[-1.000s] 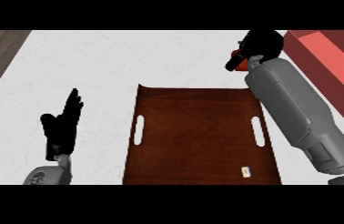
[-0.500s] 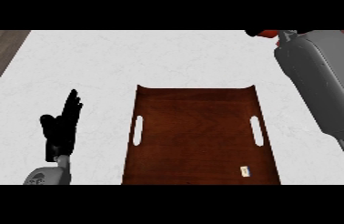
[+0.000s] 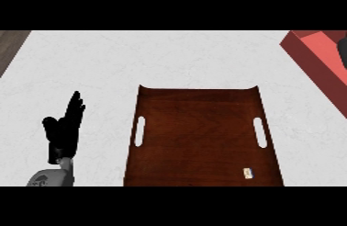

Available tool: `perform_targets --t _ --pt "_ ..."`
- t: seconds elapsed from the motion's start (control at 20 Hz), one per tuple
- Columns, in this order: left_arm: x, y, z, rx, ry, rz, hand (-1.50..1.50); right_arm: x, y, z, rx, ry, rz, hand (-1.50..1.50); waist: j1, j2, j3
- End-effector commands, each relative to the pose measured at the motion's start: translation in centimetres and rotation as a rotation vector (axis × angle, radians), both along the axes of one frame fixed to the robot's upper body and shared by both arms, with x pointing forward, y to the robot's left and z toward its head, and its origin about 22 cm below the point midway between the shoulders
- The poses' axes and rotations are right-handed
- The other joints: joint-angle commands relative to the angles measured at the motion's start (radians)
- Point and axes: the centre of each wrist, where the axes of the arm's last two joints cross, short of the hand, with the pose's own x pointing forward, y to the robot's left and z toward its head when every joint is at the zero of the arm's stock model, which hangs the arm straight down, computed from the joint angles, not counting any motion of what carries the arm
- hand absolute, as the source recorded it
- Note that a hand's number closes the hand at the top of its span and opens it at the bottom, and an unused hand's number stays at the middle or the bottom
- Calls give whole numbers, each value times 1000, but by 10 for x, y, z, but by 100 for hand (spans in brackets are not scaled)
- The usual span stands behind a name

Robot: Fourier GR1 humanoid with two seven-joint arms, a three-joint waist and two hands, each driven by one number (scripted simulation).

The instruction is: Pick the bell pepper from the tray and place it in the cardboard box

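Centre frame: wooden tray [image 3: 200, 138]. Lower left: left hand [image 3: 64, 131], fingers straight, holding nothing. Upper right: red box [image 3: 313, 59], with a grey sliver [image 3: 343, 49] at the frame edge, possibly the right forearm.

A single view looks out from the robot's head, facing steeply down onto the desk [image 3: 169, 59] from fairly near. The tray [image 3: 200, 128] fills the middle and is cut by the lower edge. The box [image 3: 315, 68] is clipped by the right edge, and the left hand [image 3: 62, 133] shows at lower left. The desk's left border slants across the upper left corner.
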Motion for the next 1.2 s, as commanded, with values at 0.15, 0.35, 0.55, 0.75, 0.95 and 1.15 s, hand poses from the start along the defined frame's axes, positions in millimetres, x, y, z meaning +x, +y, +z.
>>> perform_targets --t 0.15,0.35,0.55,0.75,0.95,1.15 --pt "6 -4 -8 1 -13 -9 0 6 -84 -8 42 -72 -46 150 14 9 0" --pt "5 5 0 -9 -4 -19 0 5 -110 -30 96 -84 -29 150 16 7 1" --pt "19 -17 8 16 -22 -32 0 -6 -169 -31 59 -56 -50 150 28 15 2" --pt "28 -10 10 4 -20 -32 0 -1 -171 -80 27 -17 -84 150 40 22 2" --pt "13 -8 7 19 -24 -44 0 -18 -203 -97 137 -50 -156 150 48 21 3" --pt "28 -18 15 15 -27 -58 0 -18 -205 -105 279 -87 -153 -150 52 26 5"
